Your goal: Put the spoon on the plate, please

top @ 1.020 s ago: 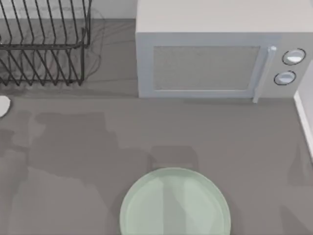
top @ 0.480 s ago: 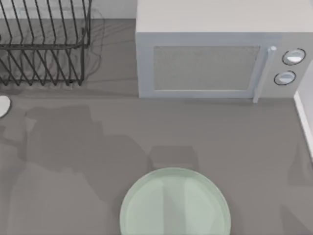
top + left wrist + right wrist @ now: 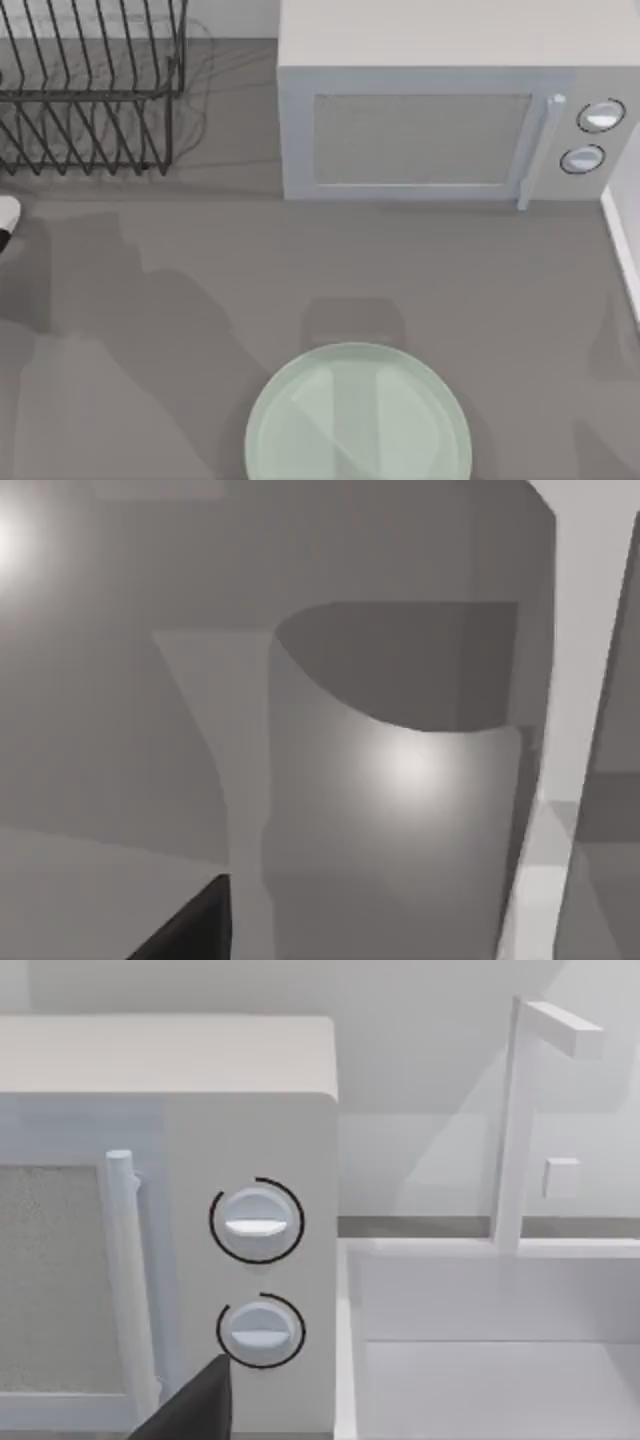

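The pale mint-green plate (image 3: 358,415) lies flat at the table's front centre, its near rim cut off by the picture's edge, and nothing rests on it. A small white rounded piece (image 3: 7,212) at the top view's left edge looks like the spoon's bowl; the rest of it is out of the picture. A small dark bit (image 3: 3,240) sits just below it. A dark part of my left gripper (image 3: 190,930) shows in the left wrist view against pale grey surfaces. A dark part of my right gripper (image 3: 195,1408) shows in the right wrist view, facing the microwave's knobs.
A grey microwave (image 3: 440,130) with two round knobs (image 3: 256,1220) and a bar handle stands at the back, door shut. A black wire dish rack (image 3: 90,90) fills the back left. A white basin's edge (image 3: 622,240) runs down the right side, with a white tap (image 3: 520,1120).
The arm shadows on the table's left half have slid towards the left. A small dark bit has appeared under the white piece at the left edge. The plate has not moved.
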